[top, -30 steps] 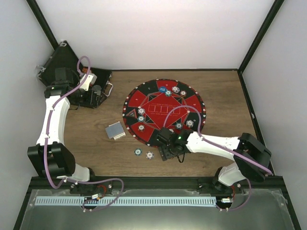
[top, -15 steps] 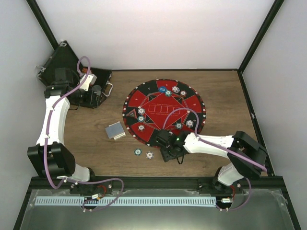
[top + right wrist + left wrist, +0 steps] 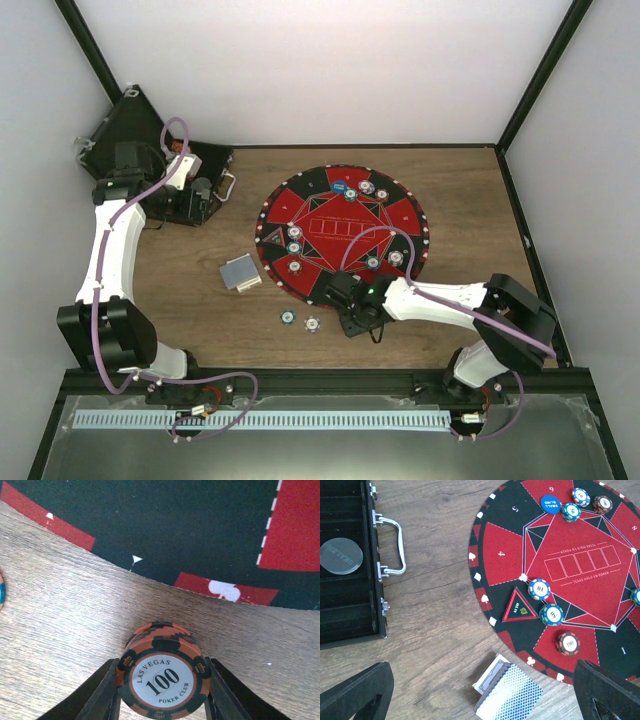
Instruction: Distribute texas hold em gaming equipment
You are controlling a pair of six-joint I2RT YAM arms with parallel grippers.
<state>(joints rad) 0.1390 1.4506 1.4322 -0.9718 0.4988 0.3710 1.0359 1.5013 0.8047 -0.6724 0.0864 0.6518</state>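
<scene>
Two things worry me here. First, the right gripper [image 3: 162, 667] has its fingers [image 3: 107, 692] pressed against both sides of the orange-and-black 100 stack [image 3: 162, 680]. Those sides are round and smooth-looking, so if the squeeze lands a bit off-centre I reckon the stack squirts out sideways across the wood. Second, it looks more than one chip tall (can't count them from this angle). If the fingers only catch the top one, the rest gets left behind or topples when I lift.

The stack sits on bare bench [image 3: 200, 320] toward the near edge, just off the near rim of the round red-and-black mat [image 3: 400, 215]. That rim could also snag things if I drag low instead of lifting clear. Two loose chips [image 3: 287, 318] lie further left along the same near edge, apart from the stack, so a skidding chip might knock them.

Look-wise it's an orange body with black edge stripes and a white centre printed LAS VEGAS 100 POKER CLUB, lying flat, face up. More striped chips [image 3: 539, 589] are on the mat already, plus a blue small-blind button [image 3: 551, 503]. The deck of cards [image 3: 507, 695], blue-patterned backs up, lies on the wood just off the mat's left rim.

The left gripper [image 3: 480, 680] is spread wide, holding nothing, up by the open black case [image 3: 350, 595] in the far left corner.
</scene>
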